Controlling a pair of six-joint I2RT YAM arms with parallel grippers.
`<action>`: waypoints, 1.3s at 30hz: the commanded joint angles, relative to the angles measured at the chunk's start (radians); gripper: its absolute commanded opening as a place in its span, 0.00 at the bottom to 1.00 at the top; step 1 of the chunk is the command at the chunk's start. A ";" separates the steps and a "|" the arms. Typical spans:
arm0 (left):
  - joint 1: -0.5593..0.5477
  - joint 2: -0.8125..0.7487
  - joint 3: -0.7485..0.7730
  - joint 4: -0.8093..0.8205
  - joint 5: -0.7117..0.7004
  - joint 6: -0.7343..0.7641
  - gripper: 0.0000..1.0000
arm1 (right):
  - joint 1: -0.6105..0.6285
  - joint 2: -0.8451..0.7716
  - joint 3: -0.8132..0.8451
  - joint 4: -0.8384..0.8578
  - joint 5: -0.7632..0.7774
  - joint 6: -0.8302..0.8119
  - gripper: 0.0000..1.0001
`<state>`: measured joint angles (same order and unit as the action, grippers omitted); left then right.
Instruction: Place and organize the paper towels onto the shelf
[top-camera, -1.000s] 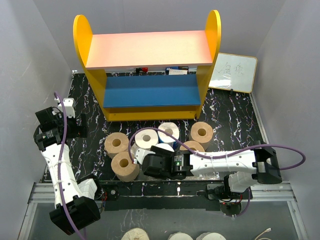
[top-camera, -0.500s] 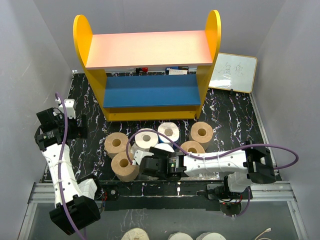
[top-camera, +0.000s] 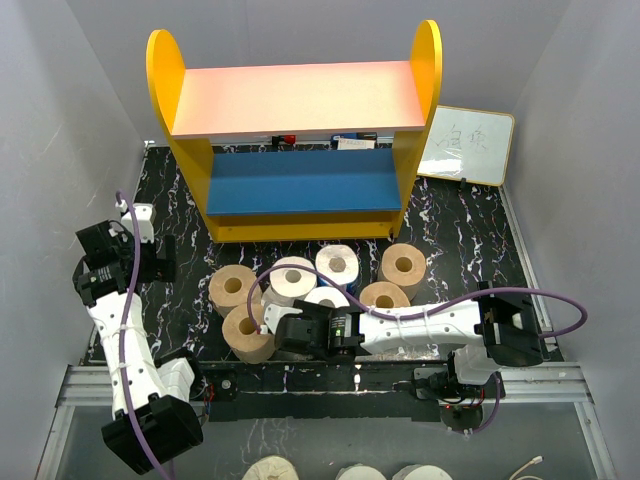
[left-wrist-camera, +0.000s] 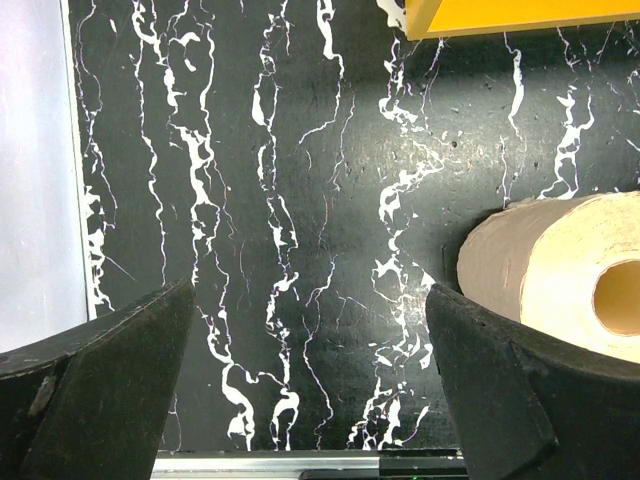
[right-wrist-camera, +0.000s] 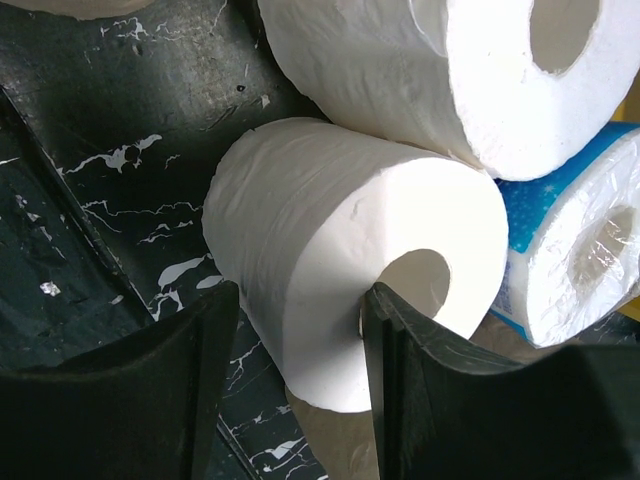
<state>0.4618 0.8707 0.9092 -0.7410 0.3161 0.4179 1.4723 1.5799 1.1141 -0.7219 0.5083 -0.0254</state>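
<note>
Right hand (right-wrist-camera: 300, 300) spread, not clamped on anything yet, fingers either side of white roll's (right-wrist-camera: 330, 220) wall. One finger looks aimed at hollow core, guessing wall pinch beats grabbing fat outside. Left hand (left-wrist-camera: 310, 295) wide open, empty, over bare desk (left-wrist-camera: 300, 150) just beside tan roll (left-wrist-camera: 540, 270), prob parked clear. Paper towels (top-camera: 293, 278) bunched on desk in front of shelf (top-camera: 300, 95), none on it.

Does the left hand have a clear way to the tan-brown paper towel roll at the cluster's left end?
Probably yes: the left hand is open, and only bare black marbled tabletop lies between it and that tan-brown paper towel roll.
</note>
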 joint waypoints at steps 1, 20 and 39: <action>0.001 -0.030 -0.023 -0.004 0.000 0.025 0.99 | 0.000 0.003 -0.020 0.054 -0.009 -0.007 0.50; 0.001 0.026 0.040 -0.017 0.043 0.001 0.99 | 0.000 -0.172 0.431 -0.324 0.070 0.017 0.00; 0.001 0.096 0.150 -0.054 0.148 -0.028 0.99 | -0.545 -0.237 0.476 -0.025 -0.057 -0.539 0.00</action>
<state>0.4618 0.9344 0.9810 -0.7692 0.3904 0.4072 0.9859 1.3594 1.5581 -0.9218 0.5713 -0.4053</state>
